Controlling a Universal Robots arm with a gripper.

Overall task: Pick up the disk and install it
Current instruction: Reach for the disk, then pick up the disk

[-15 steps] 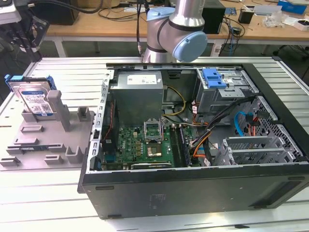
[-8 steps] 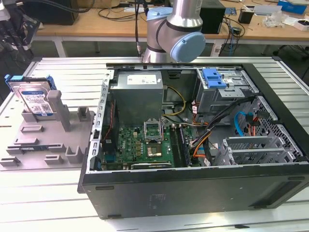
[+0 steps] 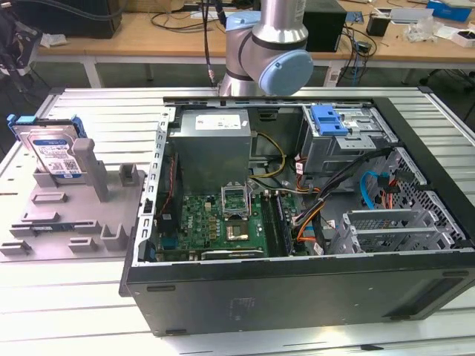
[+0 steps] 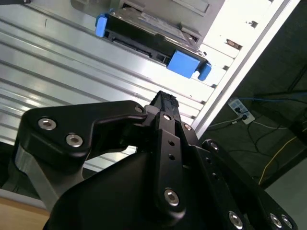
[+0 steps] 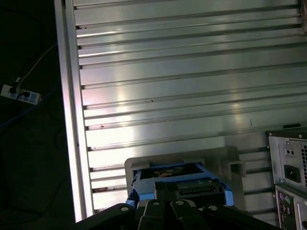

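The gripper (image 4: 163, 101) hangs over the ribbed aluminium table (image 4: 57, 62), its black linkage pointing toward the disk (image 4: 149, 34). A strip of bare table lies between the gripper's tip and the disk, so the two are apart, and nothing sits in its grasp that can be seen. It is closed.

The disk lies ahead of the gripper, its blue bracket (image 4: 181, 61) on the near edge facing the tip. In the exterior view the disk (image 3: 53, 150) stands tilted on edge in a grey stand (image 3: 82, 211), between the gripper and the open computer case (image 3: 297, 297). In the first wrist view the disk (image 5: 168, 171) rests in the stand just beyond the gripper's body, with the rear of the case (image 5: 288, 163) off to one side.
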